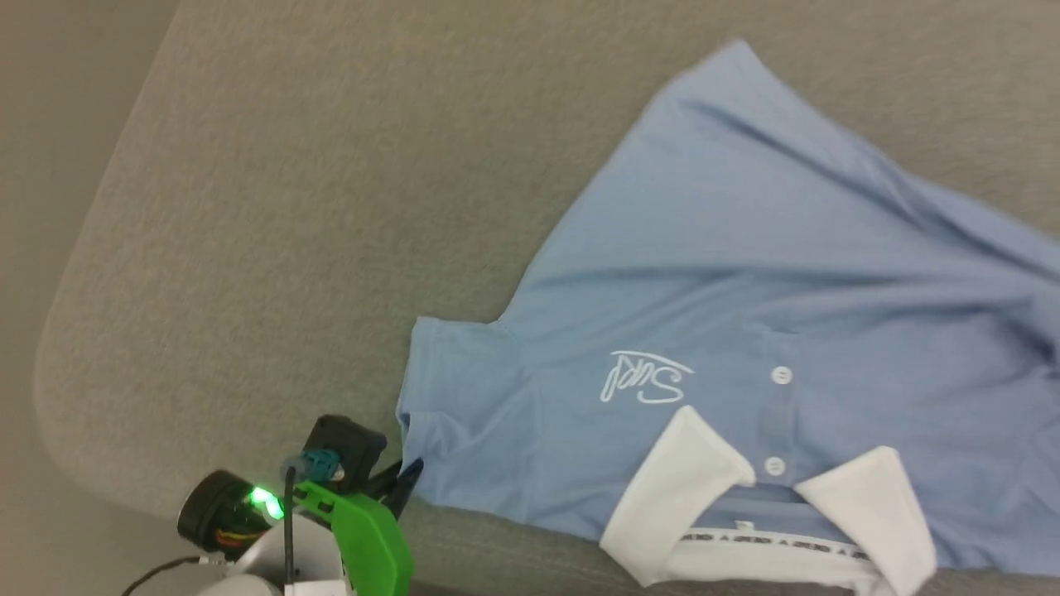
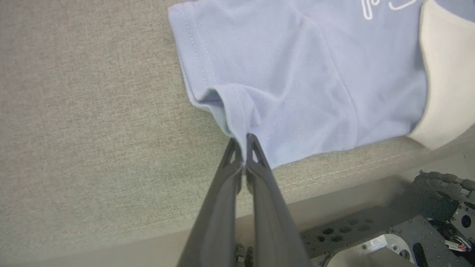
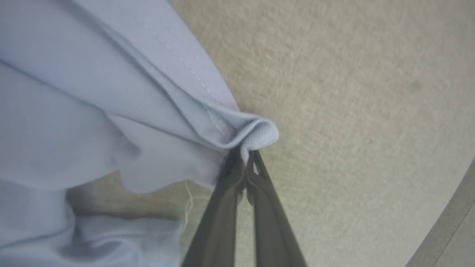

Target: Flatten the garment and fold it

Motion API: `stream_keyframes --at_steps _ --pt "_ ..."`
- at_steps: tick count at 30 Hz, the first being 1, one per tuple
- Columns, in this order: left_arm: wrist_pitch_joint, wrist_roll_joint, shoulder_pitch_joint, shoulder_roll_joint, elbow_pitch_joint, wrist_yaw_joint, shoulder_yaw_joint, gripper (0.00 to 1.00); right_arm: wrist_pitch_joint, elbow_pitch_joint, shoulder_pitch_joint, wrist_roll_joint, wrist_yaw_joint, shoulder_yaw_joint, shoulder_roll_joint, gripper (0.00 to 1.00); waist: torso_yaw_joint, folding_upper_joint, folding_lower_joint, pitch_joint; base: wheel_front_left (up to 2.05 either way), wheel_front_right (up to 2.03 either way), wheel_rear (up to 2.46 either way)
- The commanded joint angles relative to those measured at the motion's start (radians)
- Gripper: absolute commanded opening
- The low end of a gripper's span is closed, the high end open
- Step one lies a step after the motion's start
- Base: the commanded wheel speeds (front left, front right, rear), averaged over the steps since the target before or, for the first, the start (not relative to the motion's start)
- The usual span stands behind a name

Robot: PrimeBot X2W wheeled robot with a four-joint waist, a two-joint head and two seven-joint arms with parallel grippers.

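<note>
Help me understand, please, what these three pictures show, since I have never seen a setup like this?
It is a two-armed robot folding laundry. The wide picture comes from its head camera, looking down on a grey padded surface with a light blue polo shirt lying on it, white collar nearest the robot. The other two come from cameras on each wrist, looking along dark fingers. The left gripper pinches the hem of one sleeve; the right gripper pinches a bunched fabric edge elsewhere.

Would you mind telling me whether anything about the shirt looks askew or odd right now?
The garment lies crooked and rumpled on the grey surface, creased toward its right side. Its collar lies close to the near edge. No damage shows.
</note>
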Motion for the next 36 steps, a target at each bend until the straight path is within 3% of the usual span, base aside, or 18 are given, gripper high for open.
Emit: stream_keyframes --at_steps 1,10,19,20,21,25,30,36 --pt "0.002 -0.007 0.013 0.005 0.004 0.007 0.001 0.0 0.018 0.019 0.064 0.013 0.004 -0.003 0.005 0.0 -0.106 0.0 0.0 -0.114 0.0 0.0 0.0" --pt "0.001 -0.024 0.045 0.006 0.007 0.022 -0.004 0.0 0.084 -0.06 0.335 0.037 0.004 -0.132 -0.004 0.0 -0.14 0.0 0.0 -0.158 0.0 0.0 0.0" --pt "-0.005 -0.03 0.038 -0.005 0.015 0.029 0.003 0.0 0.125 -0.151 0.507 -0.047 0.004 -0.315 0.102 0.0 -0.148 0.0 0.0 -0.154 0.0 0.0 0.0" --pt "-0.005 -0.03 0.036 -0.006 0.015 0.029 0.003 0.0 0.126 -0.167 0.512 -0.057 0.004 -0.331 0.113 0.35 -0.147 0.0 0.0 -0.153 0.0 0.0 0.0" --pt "-0.006 -0.03 0.034 -0.007 0.016 0.028 0.004 0.0 0.129 -0.187 0.516 -0.067 0.004 -0.351 0.123 1.0 -0.147 0.0 0.0 -0.15 0.0 0.0 0.0" --pt "-0.006 -0.027 0.024 -0.009 0.017 0.025 0.004 0.0 0.154 -0.297 0.513 -0.086 0.004 -0.398 0.128 1.0 -0.14 0.0 0.0 -0.138 0.0 0.0 0.0" --pt "-0.006 -0.011 0.0 -0.009 0.006 0.021 0.004 0.0 0.224 -0.474 0.453 -0.011 0.004 -0.454 0.118 1.0 -0.111 0.0 0.0 -0.103 0.0 0.0 0.0" --pt "-0.003 0.025 -0.056 -0.024 -0.042 0.024 0.009 0.0 0.347 -0.633 0.241 0.022 0.004 -0.432 0.122 1.0 -0.025 0.0 0.0 -0.005 0.0 0.0 0.0"
